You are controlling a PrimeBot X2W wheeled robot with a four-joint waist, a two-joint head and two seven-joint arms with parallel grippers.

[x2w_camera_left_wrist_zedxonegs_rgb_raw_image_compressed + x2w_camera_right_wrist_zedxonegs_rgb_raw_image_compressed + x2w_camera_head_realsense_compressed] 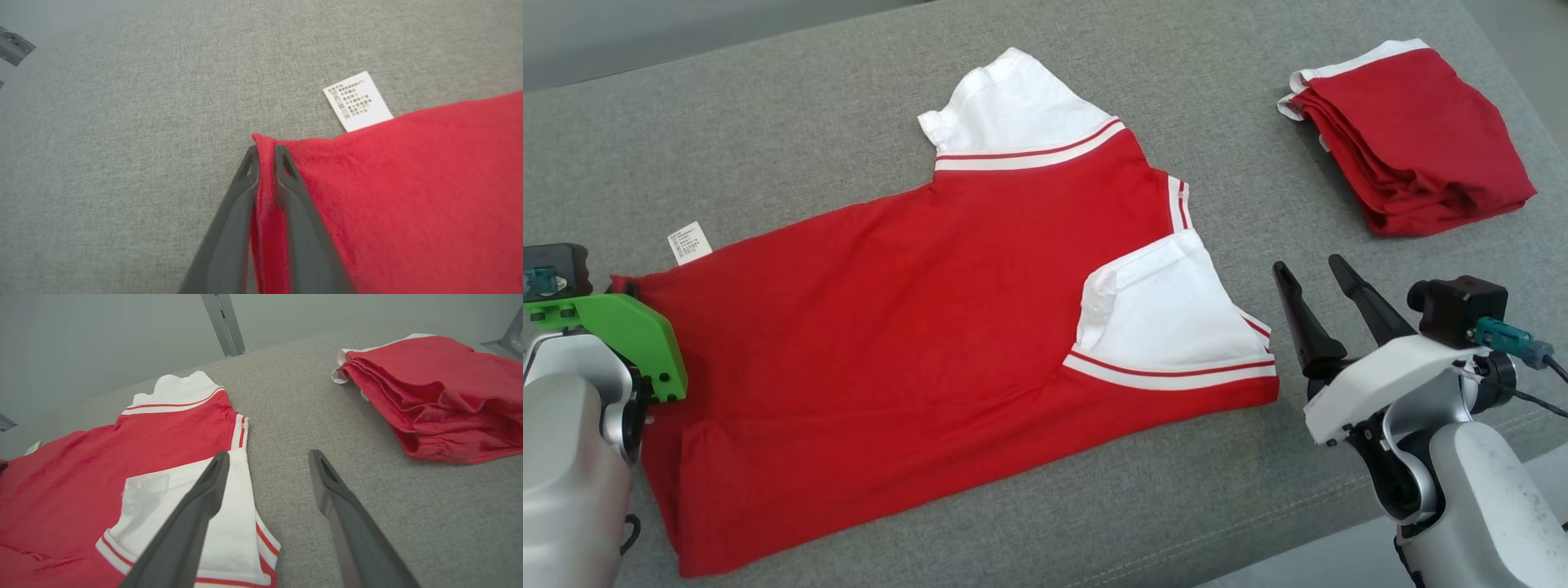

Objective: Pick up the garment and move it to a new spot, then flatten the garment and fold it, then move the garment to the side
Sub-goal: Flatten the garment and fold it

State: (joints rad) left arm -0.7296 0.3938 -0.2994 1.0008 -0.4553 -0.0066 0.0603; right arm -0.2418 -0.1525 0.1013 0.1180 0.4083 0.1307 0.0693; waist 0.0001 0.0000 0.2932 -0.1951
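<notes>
- Lying flat on a grey woven cushion (pixel 768 122): red knit shirt (pixel 915 302), white striped sleeves (pixel 1168 310).
- Left gripper (pixel 267 151) clamps the shirt's corner at 9 o'clock.
- Right gripper (pixel 1307 263), jaws apart, sits at the shirt's 3 o'clock.

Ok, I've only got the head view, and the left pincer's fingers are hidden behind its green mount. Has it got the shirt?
Observer: Yes. The left pincer is shut on a raised fold of the shirt.
Reviewer: Where on it?
Observer: At the hem corner. The corner's tip pokes out past the fingertips.
Reviewer: Anything beyond the far edge?
Observer: A metal post stands behind the grey surface.
</notes>
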